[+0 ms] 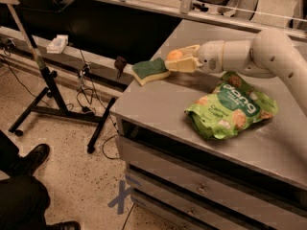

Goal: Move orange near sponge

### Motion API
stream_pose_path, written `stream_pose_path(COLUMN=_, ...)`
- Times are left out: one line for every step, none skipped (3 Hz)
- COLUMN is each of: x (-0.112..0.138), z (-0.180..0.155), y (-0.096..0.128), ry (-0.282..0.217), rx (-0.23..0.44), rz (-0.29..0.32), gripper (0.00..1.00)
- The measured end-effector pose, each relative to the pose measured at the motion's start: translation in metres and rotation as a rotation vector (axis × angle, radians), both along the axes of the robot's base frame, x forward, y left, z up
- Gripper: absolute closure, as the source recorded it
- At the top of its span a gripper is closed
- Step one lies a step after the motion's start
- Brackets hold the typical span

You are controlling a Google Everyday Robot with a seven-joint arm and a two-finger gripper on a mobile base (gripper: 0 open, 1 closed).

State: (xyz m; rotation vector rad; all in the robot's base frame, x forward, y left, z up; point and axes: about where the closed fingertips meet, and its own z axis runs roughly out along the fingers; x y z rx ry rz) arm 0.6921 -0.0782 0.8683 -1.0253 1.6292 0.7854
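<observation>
A: Orange skin shows between the pale fingers (186, 65) in the camera view. Confirm the grasp.
B: Confirmed. The gripper (176, 58) is clamped on the orange (174, 54), which it holds above the grey table (158, 104), apparently clear of the surface.
A: Position of the sponge (149, 70)?
B: Just beyond the fingertips and slightly below them, lying flat near the table edge. The green snack bag (232, 107) lies back behind the fingers, beside the arm, well apart.
A: Step in hand?
B: Judged as the end of transport. Placement is not yet done.
A: Next move?
B: Lower the orange onto the table just short of the sponge, then part the fingers slowly. A round fruit may roll, and the edge is close.
</observation>
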Motion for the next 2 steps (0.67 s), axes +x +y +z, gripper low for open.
stream_pose_path(x=0.0090, z=-0.0059, y=-0.0077, ry=-0.016, rx=-0.031, rz=-0.019, gripper=1.00)
stream_pose_path(x=0.0134, z=-0.0104, y=-0.0115, ry=-0.016, rx=-0.047, rz=-0.025, gripper=0.82)
